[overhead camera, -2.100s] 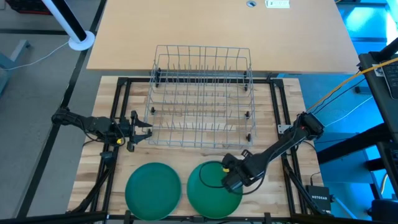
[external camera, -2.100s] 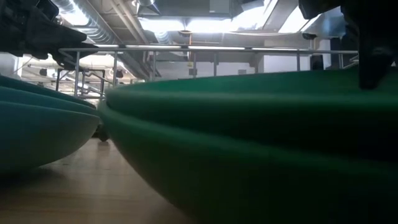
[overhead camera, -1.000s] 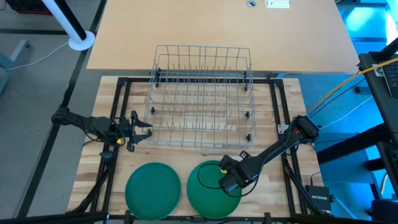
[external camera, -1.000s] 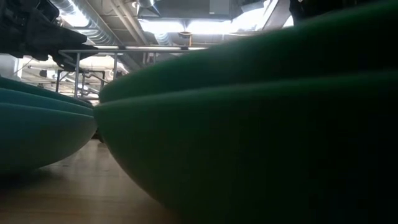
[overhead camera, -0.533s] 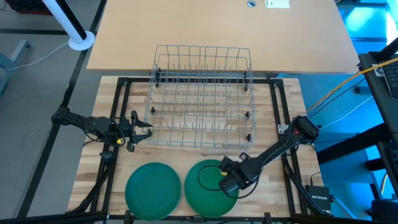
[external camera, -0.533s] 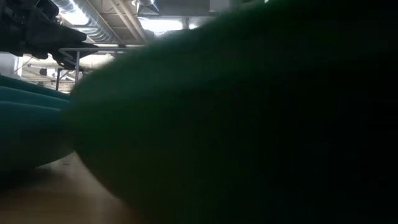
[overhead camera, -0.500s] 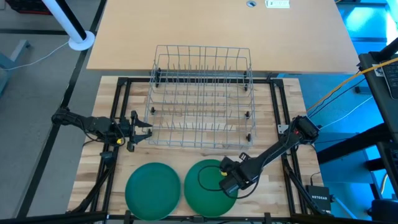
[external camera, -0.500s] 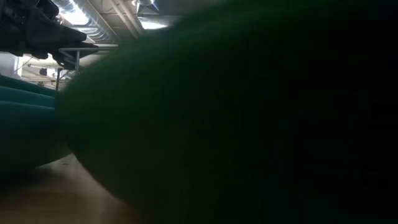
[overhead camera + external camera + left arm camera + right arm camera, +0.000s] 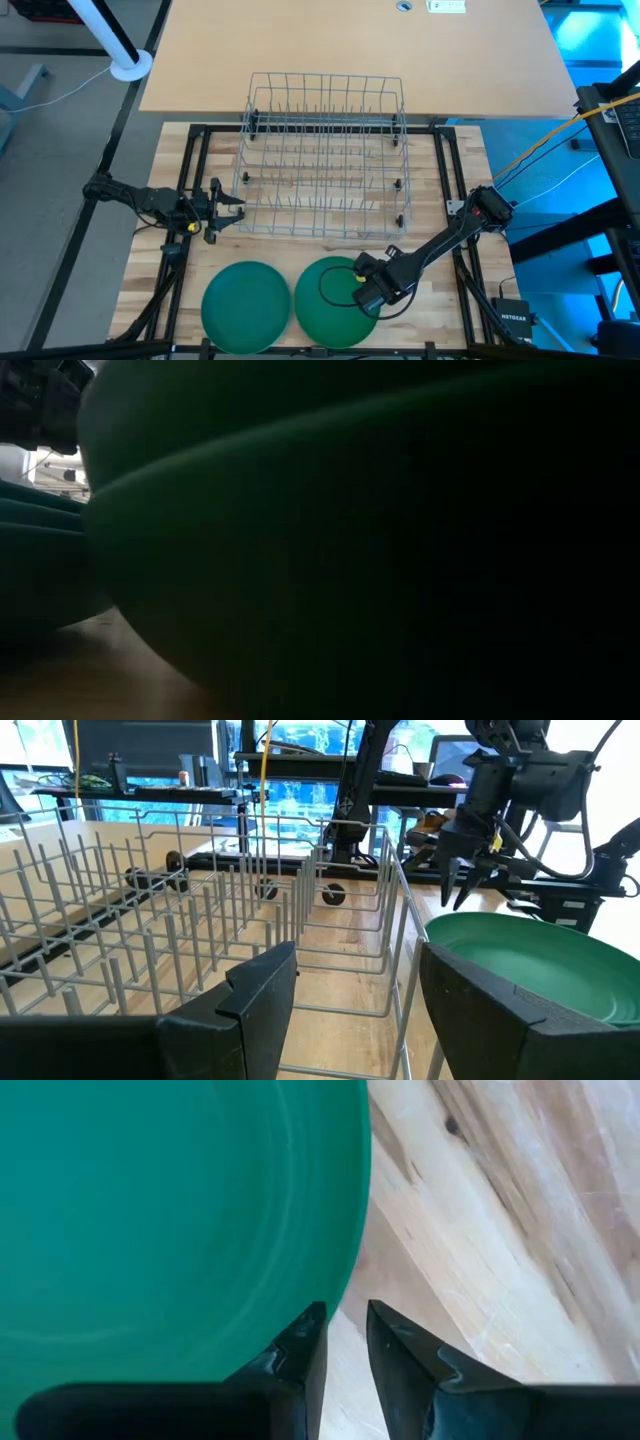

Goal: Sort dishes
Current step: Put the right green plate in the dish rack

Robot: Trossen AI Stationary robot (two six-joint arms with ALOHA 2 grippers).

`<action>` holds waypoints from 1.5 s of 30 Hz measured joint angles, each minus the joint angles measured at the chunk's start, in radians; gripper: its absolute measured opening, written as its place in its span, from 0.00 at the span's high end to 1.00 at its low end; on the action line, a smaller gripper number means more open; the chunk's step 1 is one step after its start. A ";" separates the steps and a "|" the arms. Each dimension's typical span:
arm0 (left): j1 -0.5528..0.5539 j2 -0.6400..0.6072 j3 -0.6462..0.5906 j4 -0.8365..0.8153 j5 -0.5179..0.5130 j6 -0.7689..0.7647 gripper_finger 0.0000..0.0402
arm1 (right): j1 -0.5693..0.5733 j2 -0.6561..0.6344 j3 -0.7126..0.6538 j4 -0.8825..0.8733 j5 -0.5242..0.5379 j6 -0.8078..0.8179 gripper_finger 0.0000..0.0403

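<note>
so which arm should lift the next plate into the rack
Right, probably. The right gripper is already over the right-hand plate stack, jaws narrowly apart at a plate's rim. The left gripper waits open beside the wire rack, away from both stacks.

Wire rack point(image 9: 322, 155) blocks centre; bare wood point(image 9: 440, 190) flanks it.

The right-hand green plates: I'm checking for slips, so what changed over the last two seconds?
The right-hand plate stack slid slightly leftward under the right tool, toward the left plate stack, and now fills the low view. The left tool, open beside the wire rack, stayed put, as did the rack.
</note>
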 joint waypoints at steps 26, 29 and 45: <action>0.000 0.000 0.000 0.000 0.000 0.000 0.49 | -0.003 -0.001 -0.062 0.097 0.016 0.032 0.97; 0.000 0.000 0.000 0.000 0.000 0.000 0.49 | -0.002 -0.001 -0.062 0.094 0.016 0.031 0.97; 0.000 0.000 0.000 0.000 0.000 0.000 0.49 | -0.002 -0.001 -0.024 0.050 0.032 0.001 1.00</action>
